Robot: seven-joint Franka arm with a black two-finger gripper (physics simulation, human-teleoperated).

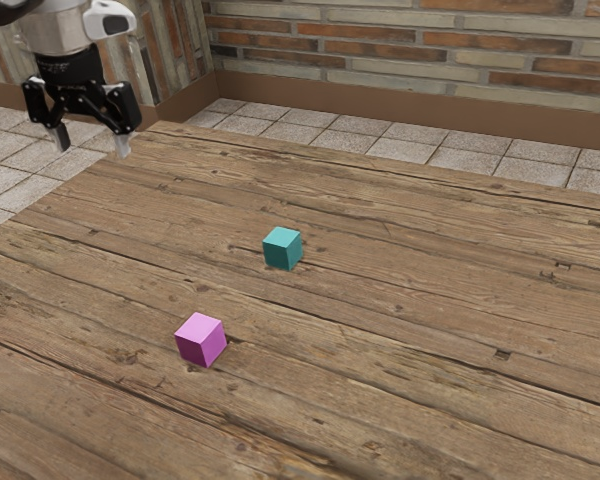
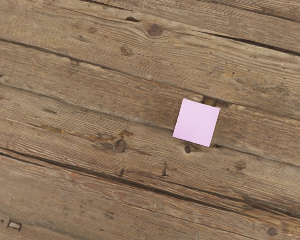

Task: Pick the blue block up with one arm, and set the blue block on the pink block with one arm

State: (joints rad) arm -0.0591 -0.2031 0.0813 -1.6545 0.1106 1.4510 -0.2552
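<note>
Exterior view first, gripper state?
— High over the far corner of the table, at the exterior view's left. Fingers spread, nothing between them. It's small up in that corner, so I'd say spread rather than swear to it, but there's a gap and no block in it.

Blue block?
— Blue block sits flat on the wood near the middle, more teal than blue to my eye. Well apart from the gripper. Pink block is nearer the camera and toward the exterior view's left of it, the two apart, not touching.

Wrist view?
— Pink block seen from above on bare planks, its top face a slightly turned square. So the hand camera looks down on the pink one, not the blue.

Step?
— First step, the approach, judging from the layout: nothing grasped, nothing stacked.

Next move?
— My read: travel toward the exterior view's right and down over the blue block, line the fingers up with two opposite faces, descend wide, then close. It sits a bit askew to the planks, so the wrist may need a twist. Lift and carry to pink come after.
</note>
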